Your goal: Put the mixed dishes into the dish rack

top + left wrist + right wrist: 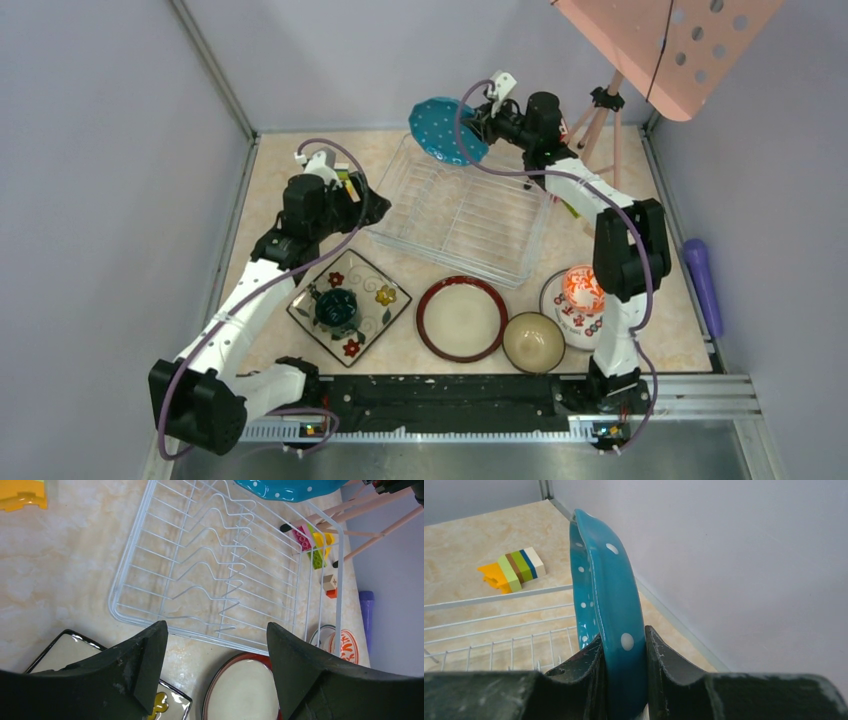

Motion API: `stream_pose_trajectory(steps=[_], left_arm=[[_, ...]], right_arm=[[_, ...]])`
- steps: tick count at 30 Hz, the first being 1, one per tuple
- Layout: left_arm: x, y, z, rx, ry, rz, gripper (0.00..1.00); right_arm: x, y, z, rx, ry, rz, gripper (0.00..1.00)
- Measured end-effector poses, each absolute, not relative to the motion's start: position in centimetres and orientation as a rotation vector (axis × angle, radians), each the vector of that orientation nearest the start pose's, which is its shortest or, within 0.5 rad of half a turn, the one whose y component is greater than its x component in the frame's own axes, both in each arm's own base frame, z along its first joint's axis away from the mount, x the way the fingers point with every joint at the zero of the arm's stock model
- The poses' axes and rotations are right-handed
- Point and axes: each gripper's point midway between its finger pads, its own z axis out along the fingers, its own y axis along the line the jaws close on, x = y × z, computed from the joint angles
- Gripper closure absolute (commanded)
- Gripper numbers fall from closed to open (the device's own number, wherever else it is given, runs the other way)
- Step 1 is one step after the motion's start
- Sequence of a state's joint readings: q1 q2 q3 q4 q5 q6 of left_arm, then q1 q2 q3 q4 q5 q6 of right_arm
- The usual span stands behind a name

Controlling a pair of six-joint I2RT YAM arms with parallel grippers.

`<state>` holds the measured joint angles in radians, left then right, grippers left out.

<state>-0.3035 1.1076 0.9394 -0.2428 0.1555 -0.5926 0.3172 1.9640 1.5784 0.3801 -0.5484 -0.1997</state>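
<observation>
One rim-pinch by the right gripper is holding the glazed blue polka-dot plate on edge above the far corner of the white wire dish rack. It could be twisting loose or missing the dividers. The left gripper is hovering open, empty.

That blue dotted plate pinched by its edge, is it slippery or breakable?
Probably stiff: the glossy blue polka-dot plate shows no sag, gripped at its rim by the right tool. The shiny glaze could slip. If ceramic, it may chip on the white wire dish rack.
</observation>
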Motion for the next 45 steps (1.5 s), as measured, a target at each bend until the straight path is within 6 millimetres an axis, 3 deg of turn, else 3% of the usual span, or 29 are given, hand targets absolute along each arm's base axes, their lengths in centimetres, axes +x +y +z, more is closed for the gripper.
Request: stream_pose_trajectory(steps=[18,29,31,34,36,37,40,45], left_arm=[[33.1,-14.9,22.9,-0.201,2.062,-0.671,0.23],[33.1,-14.8,22.9,-0.206,2.063,-0.664,0.23],[33.1,-14.8,22.7,-0.206,2.065,-0.663,0.23],[33.0,-14.7,22.4,-0.207,2.072,-0.662,0.23],[32.9,-14.7,22.1,-0.209,2.08,-0.659,0.22],[32.9,-14.7,21.9,-0.21,2.084,-0.658,0.22],[32.8,-14.6,21.5,-0.213,2.093,-0.651,0.08],[32.9,-13.2,20.7,-0.272,2.106,-0.568,0.05]], right_arm=[[55.5,25.5,24.7,-0.858,1.322,0.497,1.0],[54.9,26.0,22.3,-0.861,1.33,0.559,1.0],[54.6,25.9,21.3,-0.862,1.348,0.566,0.92],[54.5,25.8,20.1,-0.859,1.372,0.569,0.66],[54.5,25.9,19.6,-0.857,1.381,0.576,0.55],[54.6,26.0,19.8,-0.851,1.375,0.574,0.5],[54.9,26.0,21.4,-0.832,1.322,0.556,0.29],[55.6,25.6,22.3,-0.78,1.33,0.541,0.24]])
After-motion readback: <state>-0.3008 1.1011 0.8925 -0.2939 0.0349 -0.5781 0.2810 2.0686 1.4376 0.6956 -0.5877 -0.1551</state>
